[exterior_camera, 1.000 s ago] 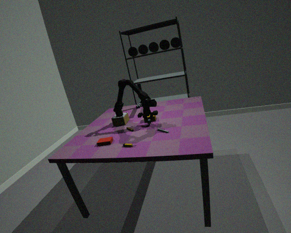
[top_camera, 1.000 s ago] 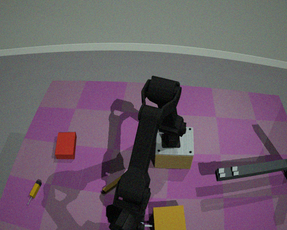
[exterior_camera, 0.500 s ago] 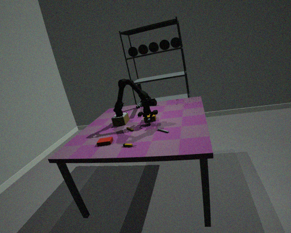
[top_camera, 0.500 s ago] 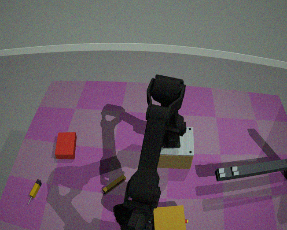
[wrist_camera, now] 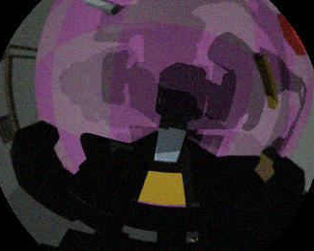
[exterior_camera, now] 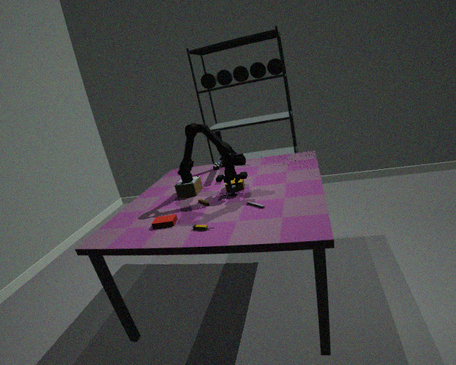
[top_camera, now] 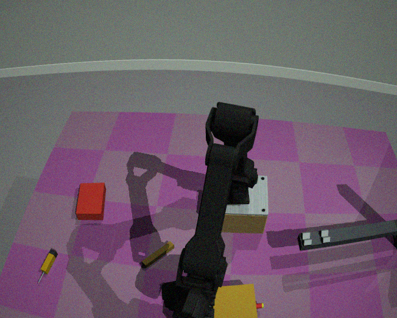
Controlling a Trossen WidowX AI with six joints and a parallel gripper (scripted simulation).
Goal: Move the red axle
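Top view: The arm (top_camera: 212,191) (exterior_camera: 187,153) reaches over from a wood-coloured block (top_camera: 245,224) (exterior_camera: 187,191) with a pale metal plate (top_camera: 262,195) on top. We see the gripper (top_camera: 195,304) (exterior_camera: 233,190) (wrist_camera: 168,136) at the lower edge, beside the yellow beam (top_camera: 235,301) (exterior_camera: 239,185) (wrist_camera: 162,188). The red axle (top_camera: 259,305) is in the beam; its red end, tipped yellow, sticks out on the side away from the gripper. The bracket (top_camera: 359,233) lies well apart on the right of the view, with pale V-blocks (top_camera: 306,236) near its end; the axle is not in them. We also note a red box (top_camera: 91,200) (exterior_camera: 164,221) (wrist_camera: 292,36), a yellow-handled screwdriver (top_camera: 48,261) (exterior_camera: 200,227) and a dark yellow bar (top_camera: 158,254) (exterior_camera: 203,202) (wrist_camera: 267,82).

Exterior view: The gripper points down at the beam, low over the checkered table (exterior_camera: 298,219). A silver rod (exterior_camera: 255,205) (wrist_camera: 101,5) lies on the table nearby. Behind the table stands a shelf rack (exterior_camera: 287,94). We cannot make out the axle here.

Wrist view: The jaws are closed on a pale grey piece (wrist_camera: 170,145), its full shape hidden. The beam's yellow face shows just beside it. Whether the piece touches the axle, we cannot tell.
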